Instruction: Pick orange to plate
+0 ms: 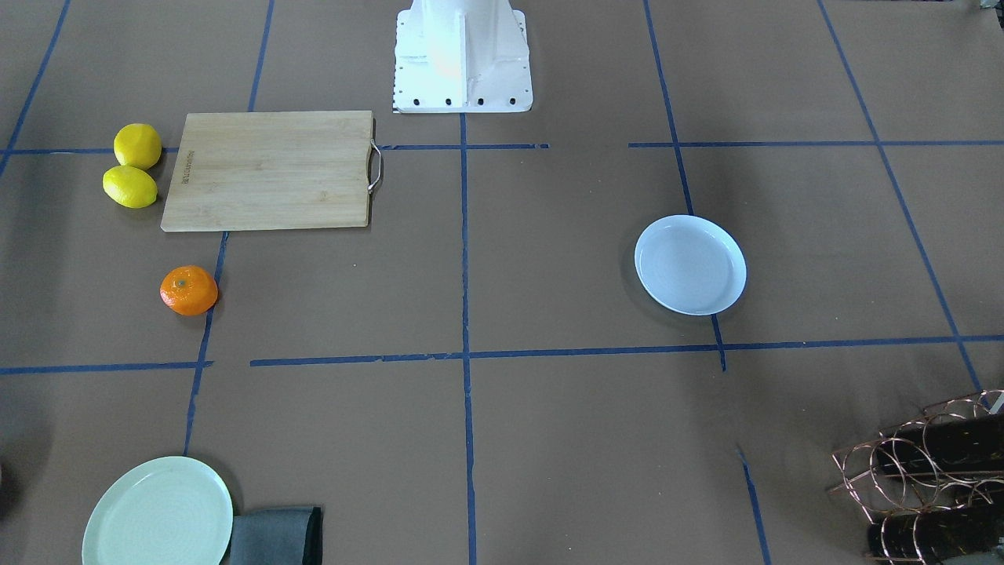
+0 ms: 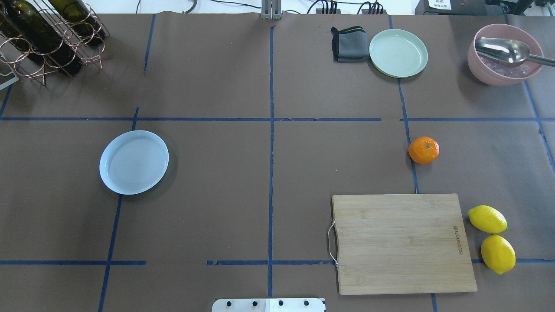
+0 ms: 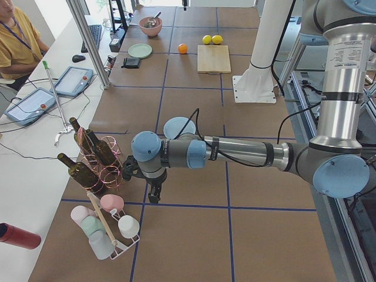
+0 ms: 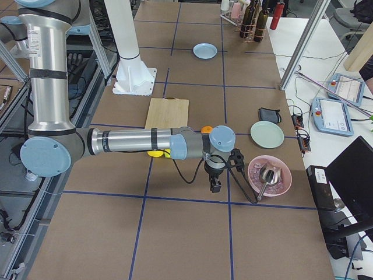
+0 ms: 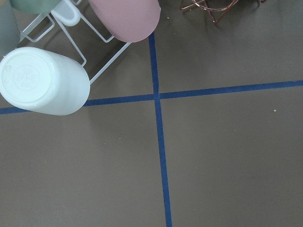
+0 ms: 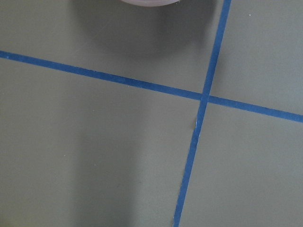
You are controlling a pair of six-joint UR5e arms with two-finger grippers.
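The orange [image 2: 423,150] lies on the brown table just beyond the cutting board, on the robot's right side; it also shows in the front view [image 1: 188,290]. The pale blue plate [image 2: 134,162] sits empty on the left half [image 1: 690,264], far from the fruit. My left gripper [image 3: 154,194] hangs fingers-down near the table's left end, beside the cup rack. My right gripper [image 4: 215,185] points down at the right end, next to the pink bowl. Both show only in the side views, so I cannot tell whether they are open or shut. Neither wrist view shows fingers.
A wooden cutting board [image 2: 403,242] has two lemons [image 2: 492,238] beside it. A pale green plate [image 2: 398,53], grey cloth [image 2: 349,43] and pink bowl with a spoon [image 2: 503,54] line the far right. A wine rack [image 2: 47,34] and cup rack [image 3: 108,226] stand at the left.
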